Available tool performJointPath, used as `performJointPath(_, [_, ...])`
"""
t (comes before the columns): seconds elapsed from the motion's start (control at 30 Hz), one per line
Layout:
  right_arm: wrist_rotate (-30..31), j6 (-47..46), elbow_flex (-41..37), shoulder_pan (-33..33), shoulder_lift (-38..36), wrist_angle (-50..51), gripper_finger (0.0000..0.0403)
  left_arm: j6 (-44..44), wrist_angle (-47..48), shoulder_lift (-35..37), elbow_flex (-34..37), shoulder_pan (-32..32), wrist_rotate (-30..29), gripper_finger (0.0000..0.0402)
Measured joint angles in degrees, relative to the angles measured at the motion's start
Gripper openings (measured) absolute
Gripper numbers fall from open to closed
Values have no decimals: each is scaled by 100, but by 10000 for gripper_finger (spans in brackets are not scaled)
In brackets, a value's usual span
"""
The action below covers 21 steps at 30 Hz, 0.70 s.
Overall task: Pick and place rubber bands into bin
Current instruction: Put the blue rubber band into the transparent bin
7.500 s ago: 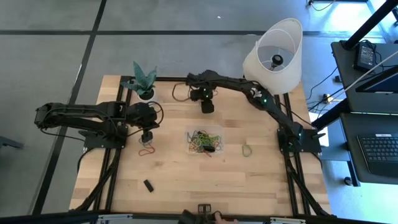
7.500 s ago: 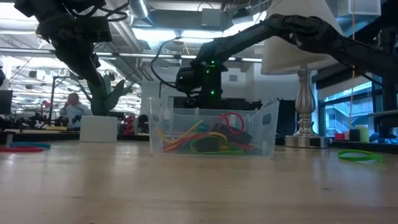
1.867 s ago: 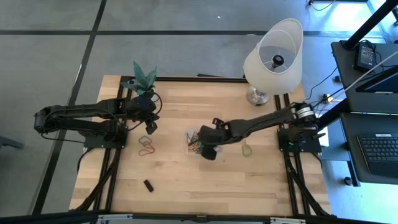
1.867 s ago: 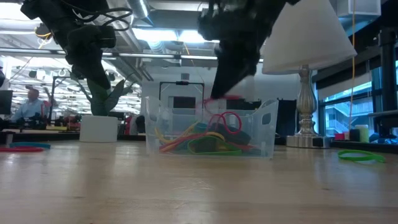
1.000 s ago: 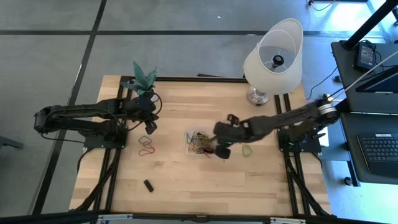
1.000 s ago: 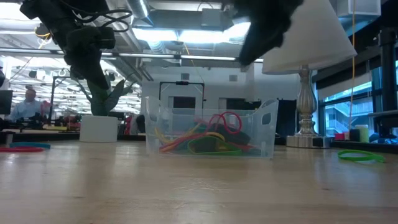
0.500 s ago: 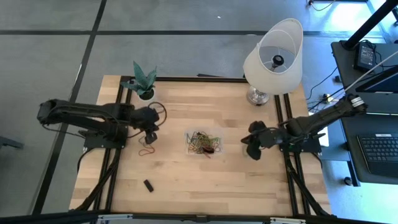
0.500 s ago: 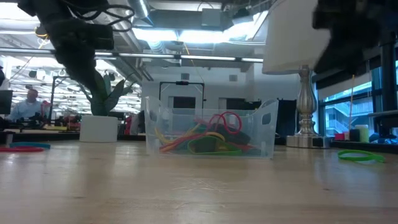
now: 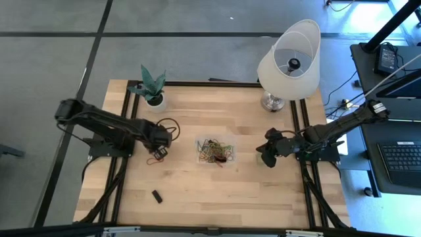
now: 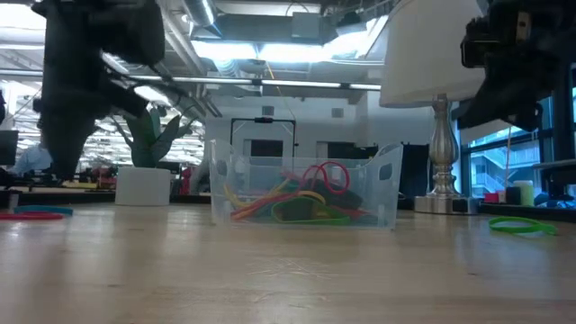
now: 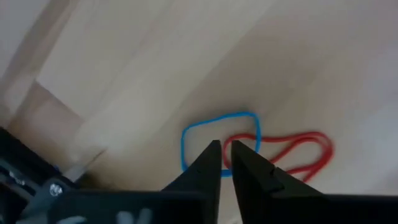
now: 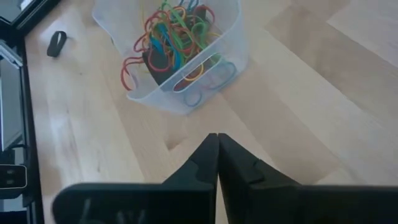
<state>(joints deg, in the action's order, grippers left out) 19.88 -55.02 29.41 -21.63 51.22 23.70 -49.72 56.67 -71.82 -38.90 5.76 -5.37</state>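
The clear bin (image 9: 227, 142) stands mid-table with a tangle of coloured rubber bands (image 12: 174, 37) inside it. A blue band (image 11: 194, 134) and a red band (image 11: 305, 149) lie flat on the wood left of the bin. My left gripper (image 11: 225, 149) hangs just above them, pointing straight down, its fingertips a narrow gap apart with nothing between them. My right gripper (image 12: 217, 140) is shut and empty right of the bin, slanting down above the table (image 9: 266, 157). A green band (image 10: 522, 225) lies flat on the table at the right.
A small black piece (image 9: 157, 195) lies toward the near left. A potted plant (image 9: 152, 89) stands at the far left, and a lamp with a white shade (image 9: 289, 56) at the far right. Black frame rails (image 9: 304, 131) run along both sides.
My right gripper has moved from beyond the bin over to the right of it and risen. My left gripper has swung toward the near edge and come down over the bands on the left. The bin and the bands have stayed where they were.
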Motion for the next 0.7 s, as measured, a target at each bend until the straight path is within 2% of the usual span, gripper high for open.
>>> performJointPath(0.2, [0,4,0,0,0,-34,13,-159,9,-184,92,31,-11,84])
performJointPath(0.37, [0,11,0,0,0,-32,13,-161,15,-271,92,31,-343,122])
performJointPath(0.53, [0,15,0,0,0,-33,13,-110,14,-484,92,31,-386,131])
performJointPath(0.7, [0,17,0,0,0,-31,13,-4,17,-831,92,31,-397,122])
